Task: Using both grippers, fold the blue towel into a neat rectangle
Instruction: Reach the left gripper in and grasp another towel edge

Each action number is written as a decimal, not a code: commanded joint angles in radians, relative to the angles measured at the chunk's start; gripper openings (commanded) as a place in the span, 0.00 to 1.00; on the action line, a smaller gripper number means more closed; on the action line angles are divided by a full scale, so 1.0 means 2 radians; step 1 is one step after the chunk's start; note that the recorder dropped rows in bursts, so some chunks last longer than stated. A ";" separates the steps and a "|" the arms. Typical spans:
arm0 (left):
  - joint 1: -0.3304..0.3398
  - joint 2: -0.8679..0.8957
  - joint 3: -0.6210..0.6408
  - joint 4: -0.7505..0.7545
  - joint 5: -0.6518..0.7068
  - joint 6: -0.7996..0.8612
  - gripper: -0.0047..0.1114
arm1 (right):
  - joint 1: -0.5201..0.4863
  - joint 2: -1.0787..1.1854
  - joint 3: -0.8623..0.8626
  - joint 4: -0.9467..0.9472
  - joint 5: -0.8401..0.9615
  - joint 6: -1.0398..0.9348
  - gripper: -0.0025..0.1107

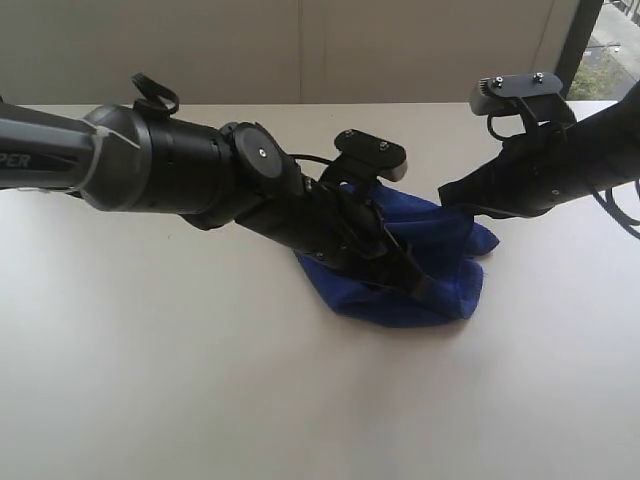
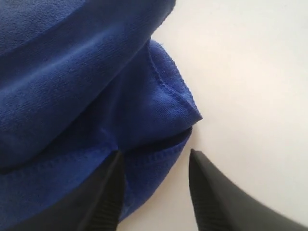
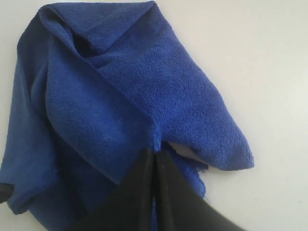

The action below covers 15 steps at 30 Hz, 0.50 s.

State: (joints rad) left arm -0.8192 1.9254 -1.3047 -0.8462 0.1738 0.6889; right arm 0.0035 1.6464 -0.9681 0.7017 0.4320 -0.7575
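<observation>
Left gripper (image 2: 155,161): jaws parted wide, straddling a stitched hem corner of the towel (image 2: 72,86), clamping nothing yet. Right gripper (image 3: 155,159): jaws shut tight, apparently pinching a puckered fold at the cloth's edge. Outward from both: towel bunched in a loose heap on the table (image 1: 200,400), between the two arms, far from rectangular. For a clean step, as judged from this layout: centre the open jaws on the hem corner before closing, take one layer only, then draw both grips apart and level to flatten the heap. Cloth deep blue, soft, fuzzy-piled; overlapping diagonal folds; one rolled, stitched border. Table smooth, matte, white, probably slippery under cloth.
</observation>
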 commanded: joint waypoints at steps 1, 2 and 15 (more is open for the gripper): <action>-0.004 0.017 -0.009 -0.007 -0.003 0.005 0.47 | -0.002 0.000 0.001 -0.001 -0.003 0.003 0.02; -0.004 0.020 -0.009 -0.007 -0.009 0.005 0.47 | -0.002 0.000 0.001 -0.001 -0.002 0.003 0.02; -0.004 0.037 -0.009 -0.005 -0.053 0.011 0.26 | -0.002 0.000 0.001 -0.001 0.000 0.003 0.02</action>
State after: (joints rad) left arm -0.8233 2.0011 -1.3194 -0.8462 0.0670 0.7032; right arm 0.0035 1.6464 -0.9681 0.7017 0.4321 -0.7575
